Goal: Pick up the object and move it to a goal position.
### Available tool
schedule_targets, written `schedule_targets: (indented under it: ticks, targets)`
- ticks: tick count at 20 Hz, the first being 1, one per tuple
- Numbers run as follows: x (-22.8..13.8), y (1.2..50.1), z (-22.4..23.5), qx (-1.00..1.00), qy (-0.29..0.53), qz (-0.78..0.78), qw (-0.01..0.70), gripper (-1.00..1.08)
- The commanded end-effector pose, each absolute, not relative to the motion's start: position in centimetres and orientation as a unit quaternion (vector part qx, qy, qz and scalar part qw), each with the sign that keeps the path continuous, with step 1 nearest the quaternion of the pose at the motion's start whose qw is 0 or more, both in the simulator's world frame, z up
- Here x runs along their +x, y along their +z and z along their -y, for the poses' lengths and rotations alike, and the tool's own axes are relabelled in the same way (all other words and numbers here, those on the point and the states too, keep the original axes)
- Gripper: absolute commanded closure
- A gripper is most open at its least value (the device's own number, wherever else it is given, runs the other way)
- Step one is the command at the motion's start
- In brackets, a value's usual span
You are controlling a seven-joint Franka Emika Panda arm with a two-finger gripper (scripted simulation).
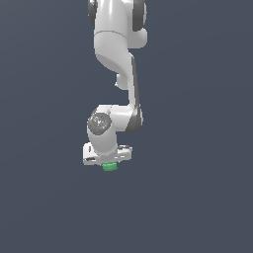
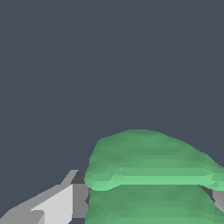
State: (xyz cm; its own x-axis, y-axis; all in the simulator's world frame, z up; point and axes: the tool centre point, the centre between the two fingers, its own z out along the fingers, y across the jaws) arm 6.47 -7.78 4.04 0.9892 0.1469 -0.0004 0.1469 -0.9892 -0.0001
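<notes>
The object (image 1: 109,166), a small bright green lump with ridged, layered sides, sits directly beneath the hand (image 1: 108,163), protruding just below the hand's white body in the exterior view. In the wrist view the object (image 2: 151,175) fills the space close to the camera, with a grey finger (image 2: 52,205) touching its flank on one side and a sliver of a second finger at the opposite edge. The hand thus appears pressed against the object from both sides, pinching it.

Progress, as judged: the grasp looks made. Whether the object is lifted clear cannot be confirmed, since the surroundings are one uniform dark grey and no worktop edge, shadow or contact line is discernible under the object. No goal marker is visible in either view, so the transfer to the goal position is judged outstanding, and its direction cannot be determined.

Arm pose: above the object, the hand points straight down. The wrist joint sits immediately above the hand. From there the forearm rises, offset slightly toward the exterior view's right of the object, to the elbow, with the upper links continuing up out of the frame.
</notes>
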Motion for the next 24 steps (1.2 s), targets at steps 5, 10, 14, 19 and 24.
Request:
schedule_targets:
  ticks: [5,10,14,19,24]
  targets:
    - [6.1,4.7,7.4,-0.997,0.0,0.074,0.0,1.08]
    - [5.3,6.4,6.6,-0.997,0.0,0.074,0.0,1.08]
    - [4.3,8.5,5.5,-0.997,0.0,0.074,0.0,1.08]
    - [2.6,12.1,3.6,-0.997,0.0,0.074,0.0,1.08]
    - [0.6,16.4,1.3,-0.997,0.0,0.074,0.0,1.08]
